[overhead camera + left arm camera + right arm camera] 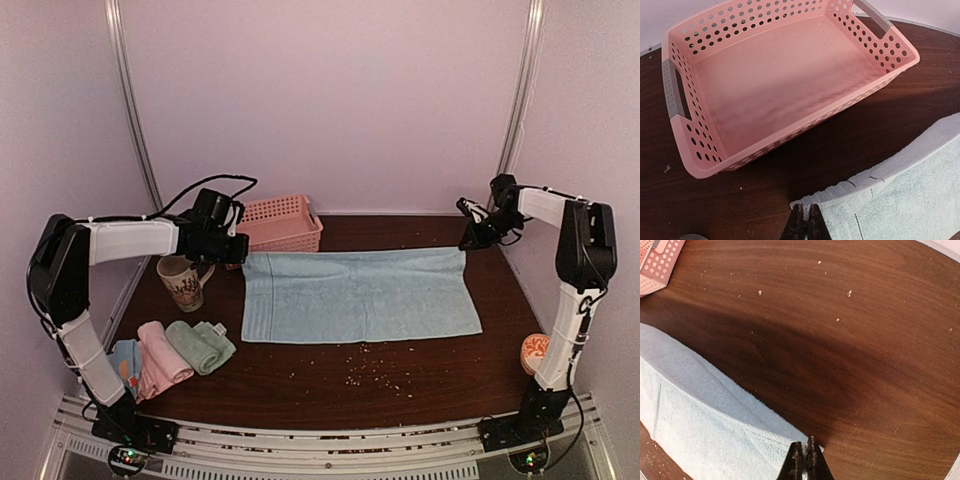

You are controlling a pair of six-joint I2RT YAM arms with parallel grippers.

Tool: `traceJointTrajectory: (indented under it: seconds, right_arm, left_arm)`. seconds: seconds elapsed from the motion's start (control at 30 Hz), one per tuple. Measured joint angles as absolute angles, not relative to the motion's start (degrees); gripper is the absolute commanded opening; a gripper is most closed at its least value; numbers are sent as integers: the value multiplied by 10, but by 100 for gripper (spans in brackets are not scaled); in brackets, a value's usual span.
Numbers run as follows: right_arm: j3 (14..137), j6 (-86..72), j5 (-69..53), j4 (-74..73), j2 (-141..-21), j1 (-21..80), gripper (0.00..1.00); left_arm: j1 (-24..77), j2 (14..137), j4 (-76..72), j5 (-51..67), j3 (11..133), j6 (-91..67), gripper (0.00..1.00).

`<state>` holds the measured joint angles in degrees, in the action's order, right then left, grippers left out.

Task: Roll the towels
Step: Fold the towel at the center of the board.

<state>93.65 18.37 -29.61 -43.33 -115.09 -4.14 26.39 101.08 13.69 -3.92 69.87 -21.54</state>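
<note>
A light blue towel [355, 295] lies spread out across the middle of the dark table [400, 385]. My left gripper [240, 255] is shut on its far left corner, and in the left wrist view the left gripper [805, 212] pinches the hem of the light blue towel [900, 195]. My right gripper [467, 240] is shut on the far right corner. The right wrist view shows the right gripper [804, 450] closed on the towel's [700, 425] tip. Three rolled towels lie at the front left: pink [163, 352], sage green [200, 345] and blue with orange dots [125, 362].
A pink perforated basket [280, 222] stands at the back left, just beyond the left gripper; this pink basket [780, 75] holds nothing. A patterned mug [183, 282] stands left of the spread towel. An orange object [535, 350] sits at the right edge. Crumbs [370, 372] lie near the front.
</note>
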Motion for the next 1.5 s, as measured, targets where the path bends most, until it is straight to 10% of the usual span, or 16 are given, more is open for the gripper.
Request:
traceJointTrajectory:
  seconds: [1.5]
  right_arm:
    - [622, 255, -297, -378, -933, -67, 0]
  left_arm:
    - [263, 952, 232, 130, 604, -101, 0]
